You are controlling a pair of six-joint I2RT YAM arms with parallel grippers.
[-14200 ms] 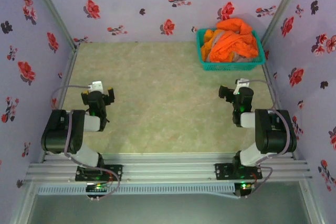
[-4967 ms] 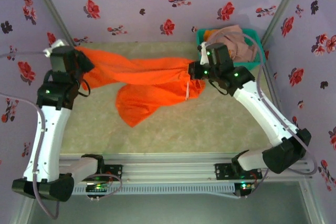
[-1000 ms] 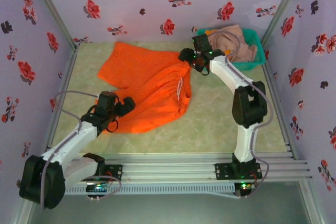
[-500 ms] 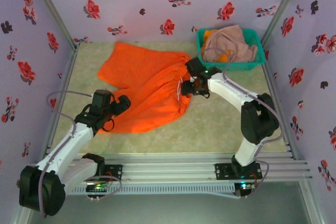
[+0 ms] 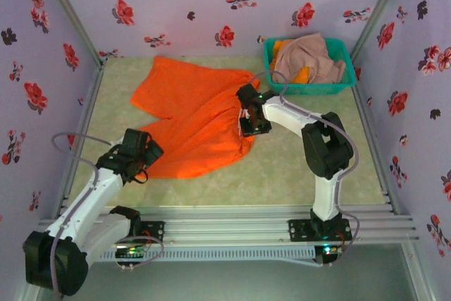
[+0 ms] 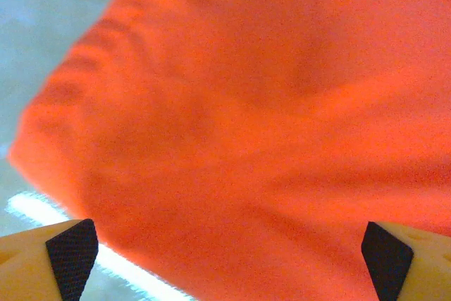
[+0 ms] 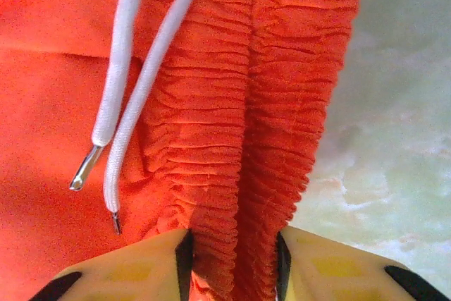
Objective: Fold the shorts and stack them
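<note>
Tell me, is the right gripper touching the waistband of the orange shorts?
Touching. The right wrist view shows the gathered waistband of the orange shorts squeezed between both fingers of the right gripper.

Left arm (image 5: 91, 195): extended low from its base at 7 o'clock, forearm running toward 1 o'clock. Left gripper (image 5: 144, 151): jaws spread wide, fingers (image 6: 70, 259) at the two lower corners of the wrist view, clasping nothing.

Right arm (image 5: 292, 112): rises from its base at 5 o'clock, folds at the elbow, forearm heading toward 10 o'clock. Right gripper (image 5: 254, 126): pointing toward 6 o'clock, pads (image 7: 184, 252) pressed against both sides of the gathered waistband of the orange shorts (image 7: 232, 103).
</note>
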